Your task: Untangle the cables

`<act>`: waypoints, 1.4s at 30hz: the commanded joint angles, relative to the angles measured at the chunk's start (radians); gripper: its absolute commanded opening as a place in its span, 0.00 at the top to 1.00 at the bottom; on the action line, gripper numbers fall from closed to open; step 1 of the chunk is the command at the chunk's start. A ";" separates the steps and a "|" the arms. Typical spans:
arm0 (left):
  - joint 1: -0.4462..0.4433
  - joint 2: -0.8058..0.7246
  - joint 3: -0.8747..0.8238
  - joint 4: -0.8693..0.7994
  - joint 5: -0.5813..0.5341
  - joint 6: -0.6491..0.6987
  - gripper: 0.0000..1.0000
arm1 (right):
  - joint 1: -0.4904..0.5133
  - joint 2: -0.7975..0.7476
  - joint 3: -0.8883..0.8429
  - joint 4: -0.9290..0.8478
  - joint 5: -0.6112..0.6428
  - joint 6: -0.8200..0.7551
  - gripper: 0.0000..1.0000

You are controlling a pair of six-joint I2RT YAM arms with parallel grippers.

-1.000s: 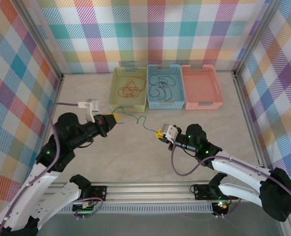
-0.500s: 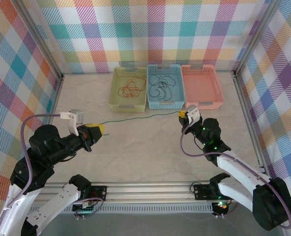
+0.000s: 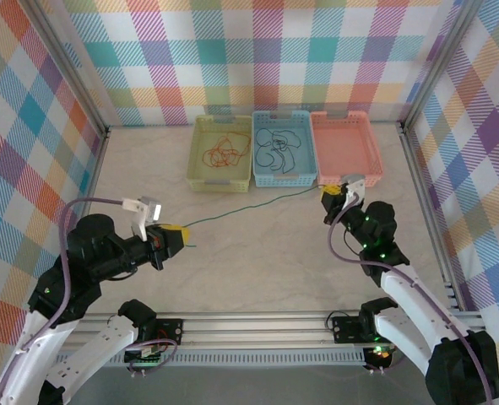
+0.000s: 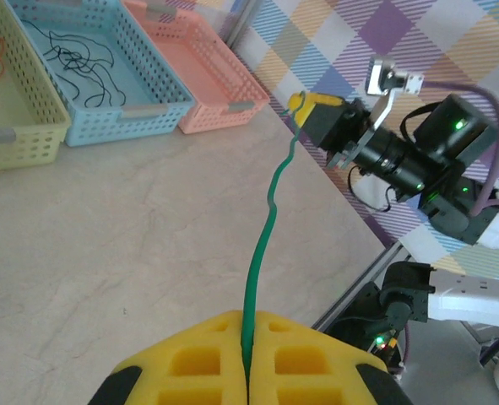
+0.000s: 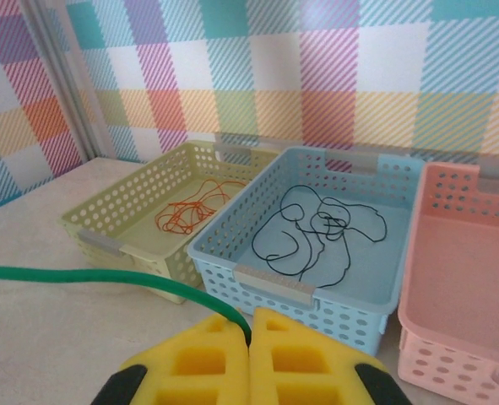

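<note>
arms spread apart | left gripper (image 3: 180,230), right gripper (image 3: 324,193) pinch green cable (image 3: 249,207) ends

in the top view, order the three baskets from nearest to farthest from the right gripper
1. Pink basket, on the right, just beyond the right gripper holding the green cable.
2. Blue basket, in the middle.
3. Yellow basket, on the left, farthest.
</note>
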 commanded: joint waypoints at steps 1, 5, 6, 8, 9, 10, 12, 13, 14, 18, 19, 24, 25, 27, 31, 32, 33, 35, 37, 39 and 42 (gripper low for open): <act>0.009 -0.044 -0.043 0.080 0.019 -0.040 1.00 | -0.059 -0.006 0.062 -0.149 0.092 0.102 1.00; 0.009 -0.030 -0.108 0.144 0.035 -0.076 1.00 | -0.059 -0.009 0.082 -0.191 -0.005 0.163 1.00; 0.009 -0.025 -0.124 0.165 0.042 -0.087 1.00 | -0.059 -0.012 0.079 -0.186 -0.037 0.177 1.00; 0.009 -0.011 -0.155 0.209 0.058 -0.110 1.00 | -0.059 -0.014 0.069 -0.182 -0.091 0.215 1.00; 0.009 -0.003 -0.170 0.229 0.063 -0.118 1.00 | -0.060 -0.012 0.064 -0.183 -0.119 0.233 1.00; 0.008 0.006 -0.185 0.246 0.064 -0.129 1.00 | -0.059 -0.012 0.063 -0.186 -0.149 0.246 1.00; 0.009 0.016 -0.214 0.287 0.068 -0.151 1.00 | -0.056 -0.004 0.064 -0.199 -0.194 0.277 1.00; 0.009 0.026 -0.232 0.314 0.075 -0.165 1.00 | -0.051 0.000 0.061 -0.198 -0.222 0.297 1.00; 0.010 0.033 -0.246 0.337 0.083 -0.177 1.00 | -0.043 0.005 0.058 -0.190 -0.247 0.309 1.00; 0.009 0.076 -0.292 0.414 0.090 -0.209 1.00 | 0.054 0.019 0.081 -0.217 -0.254 0.313 1.00; 0.009 0.086 -0.299 0.430 0.090 -0.215 1.00 | 0.084 0.024 0.089 -0.223 -0.241 0.306 1.00; -0.002 0.135 -0.317 0.508 0.097 -0.236 1.00 | 0.215 0.091 0.141 -0.206 -0.223 0.258 1.00; -0.008 0.149 -0.319 0.521 0.096 -0.239 1.00 | 0.239 0.117 0.155 -0.191 -0.230 0.251 1.00; -0.021 0.175 -0.322 0.546 0.096 -0.242 1.00 | 0.285 0.164 0.181 -0.165 -0.251 0.239 1.00; -0.040 0.220 -0.327 0.587 0.096 -0.246 1.00 | 0.354 0.243 0.219 -0.118 -0.270 0.215 1.00; -0.044 0.229 -0.328 0.601 0.100 -0.249 1.00 | 0.366 0.262 0.231 -0.113 -0.268 0.214 1.00; -0.050 0.245 -0.331 0.623 0.107 -0.256 1.00 | 0.379 0.284 0.246 -0.109 -0.270 0.209 1.00; -0.068 0.278 -0.338 0.670 0.119 -0.268 1.00 | 0.411 0.326 0.279 -0.108 -0.273 0.187 1.00; -0.094 0.306 -0.336 0.698 0.118 -0.269 1.00 | 0.437 0.366 0.307 -0.109 -0.270 0.171 1.00; -0.115 0.327 -0.336 0.711 0.107 -0.265 1.00 | 0.453 0.401 0.328 -0.103 -0.255 0.169 1.00; -0.130 0.347 -0.337 0.732 0.095 -0.264 1.00 | 0.473 0.458 0.356 -0.093 -0.245 0.170 1.00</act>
